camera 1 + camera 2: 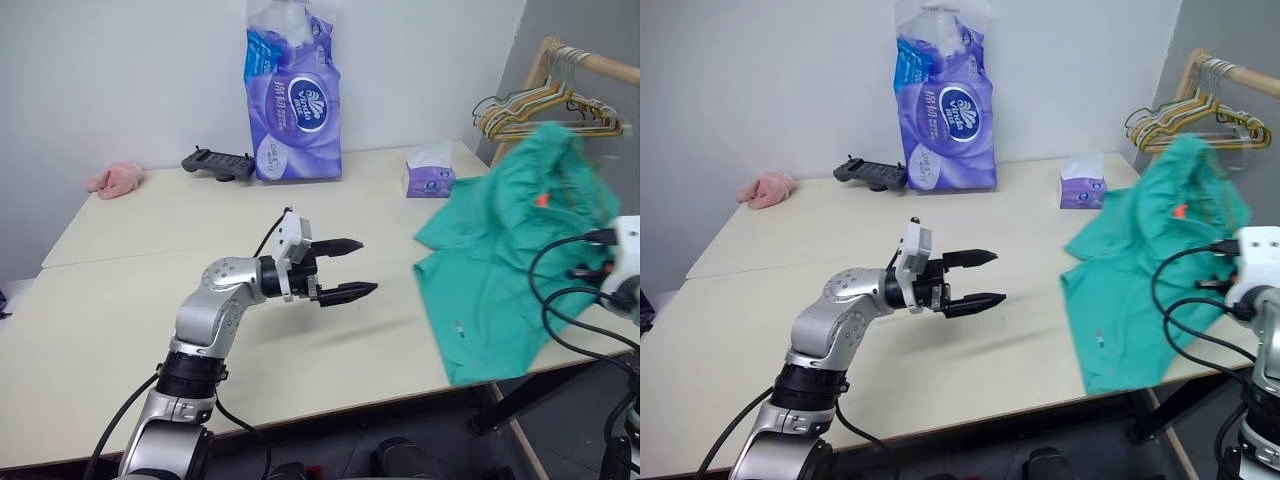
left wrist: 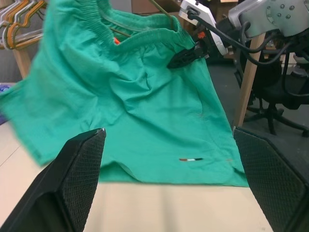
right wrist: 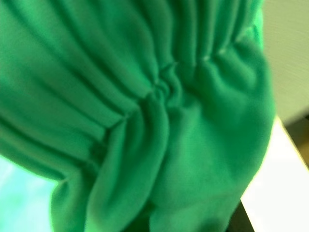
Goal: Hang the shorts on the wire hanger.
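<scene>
White walls back a pale beige surface that runs the width of the scene. At its far left lies one small pink fluffy cloth. Next along the back edge sits one black handheld controller, and just beside it stands one tall purple pack of tissue rolls against the wall. Nearer the front, the left gripper hangs above the bare surface, pointing level toward the right, its two black jaws released and spread wide with nothing between them. Further right, near the back edge, sits one small purple tissue box.

One pair of teal-green shorts covers the right end of the surface; its legs hang down to about the level of the surface, while the gathered waistband is lifted up and to the right. A small dark mark shows near one leg hem. The right gripper has its jaws clenched on the waistband of the shorts. A thin wire rises out of the waistband opening; whether it is the single hanger cannot be told. Behind the shorts, a bunch of several wire hangers hangs from one wooden rail. Black cables loop in front of the shorts at the right arm.
</scene>
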Controlling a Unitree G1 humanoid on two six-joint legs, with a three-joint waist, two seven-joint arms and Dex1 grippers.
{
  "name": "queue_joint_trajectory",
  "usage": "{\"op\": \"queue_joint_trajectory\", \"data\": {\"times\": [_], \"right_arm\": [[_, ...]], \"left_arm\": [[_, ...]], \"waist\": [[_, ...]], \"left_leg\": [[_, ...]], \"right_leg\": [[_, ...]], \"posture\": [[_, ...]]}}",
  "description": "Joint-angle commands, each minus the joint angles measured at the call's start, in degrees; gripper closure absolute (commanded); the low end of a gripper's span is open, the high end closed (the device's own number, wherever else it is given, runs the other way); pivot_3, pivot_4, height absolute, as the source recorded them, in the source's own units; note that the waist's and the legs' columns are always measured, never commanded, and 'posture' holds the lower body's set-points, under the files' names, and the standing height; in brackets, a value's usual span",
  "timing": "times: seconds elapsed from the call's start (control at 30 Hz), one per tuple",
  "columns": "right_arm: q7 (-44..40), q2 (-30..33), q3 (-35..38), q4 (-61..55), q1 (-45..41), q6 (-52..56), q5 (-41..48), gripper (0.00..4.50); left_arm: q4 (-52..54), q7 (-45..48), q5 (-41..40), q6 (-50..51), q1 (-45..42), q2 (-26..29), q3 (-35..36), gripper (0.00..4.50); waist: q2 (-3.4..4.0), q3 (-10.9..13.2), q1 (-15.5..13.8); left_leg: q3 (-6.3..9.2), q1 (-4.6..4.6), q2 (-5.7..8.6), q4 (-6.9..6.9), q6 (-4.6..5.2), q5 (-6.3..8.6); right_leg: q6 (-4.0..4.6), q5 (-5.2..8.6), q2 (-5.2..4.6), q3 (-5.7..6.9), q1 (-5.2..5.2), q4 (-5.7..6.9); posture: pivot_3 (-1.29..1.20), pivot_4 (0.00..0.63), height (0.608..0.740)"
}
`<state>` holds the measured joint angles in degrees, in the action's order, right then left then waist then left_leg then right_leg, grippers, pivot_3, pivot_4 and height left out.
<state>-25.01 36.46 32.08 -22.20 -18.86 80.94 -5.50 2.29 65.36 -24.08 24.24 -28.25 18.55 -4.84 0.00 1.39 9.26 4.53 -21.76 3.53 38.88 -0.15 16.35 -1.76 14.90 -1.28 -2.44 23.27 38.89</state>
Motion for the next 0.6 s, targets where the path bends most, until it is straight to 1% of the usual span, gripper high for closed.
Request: {"op": "queue_joint_trajectory", "data": {"times": [0.03,0.2,0.3,0.4,0.47,0.6], "right_arm": [[7.29,0.54,8.50,-0.88,0.27,1.82,-4.20,4.50],[14.44,1.90,16.67,0.96,1.06,1.35,-7.98,4.50],[17.02,2.28,19.49,2.11,1.43,0.05,-8.88,4.50],[18.51,3.06,21.59,4.40,1.14,-1.97,-8.60,4.50],[19.91,4.58,22.80,7.63,-0.30,-5.18,-8.31,4.50],[21.42,8.06,22.42,14.72,-3.93,-10.75,-6.90,4.50]], "left_arm": [[-0.58,0.93,-0.98,-2.25,-3.34,-0.93,-1.32,0.02],[0.09,3.54,-4.37,-0.07,-6.20,-2.85,-3.35,0.02],[-0.37,2.43,-5.27,0.41,-7.56,-5.07,-3.97,0.02],[-0.75,1.26,-4.62,-0.46,-8.34,-7.01,-4.82,0.02],[-1.15,-1.26,-3.44,-1.72,-9.37,-9.53,-5.46,0.02],[-1.53,-5.50,-3.12,-2.80,-10.81,-14.48,-6.15,0.02]], "waist": [[0.05,-0.03,0.00],[0.39,-0.24,0.68],[0.60,-0.37,1.35],[0.69,-0.43,2.47],[0.77,-0.48,2.95],[0.78,-0.39,3.74]], "left_leg": [[-0.03,0.00,0.02,0.01,0.01,0.01],[-0.09,0.04,0.00,-0.03,0.13,0.08],[-0.14,0.05,0.00,-0.03,0.23,0.14],[-0.17,0.09,-0.01,-0.04,0.35,0.20],[-0.20,0.14,-0.01,-0.05,0.37,0.22],[-0.33,0.25,0.04,-0.06,0.39,0.23]], "right_leg": [[-0.01,0.01,-0.01,-0.04,-0.01,-0.02],[-0.04,0.06,0.04,-0.10,-0.02,-0.01],[-0.10,0.12,0.04,-0.14,-0.05,-0.03],[-0.12,0.17,0.08,-0.18,-0.11,-0.03],[-0.13,0.19,0.09,-0.21,-0.15,-0.03],[-0.15,0.21,0.09,-0.32,-0.40,-0.08]], "posture": [[-0.29,0.017,0.740],[-0.34,0.016,0.740],[-0.35,0.017,0.740],[-0.36,0.017,0.740],[-0.36,0.015,0.740],[-0.36,0.013,0.740]]}}
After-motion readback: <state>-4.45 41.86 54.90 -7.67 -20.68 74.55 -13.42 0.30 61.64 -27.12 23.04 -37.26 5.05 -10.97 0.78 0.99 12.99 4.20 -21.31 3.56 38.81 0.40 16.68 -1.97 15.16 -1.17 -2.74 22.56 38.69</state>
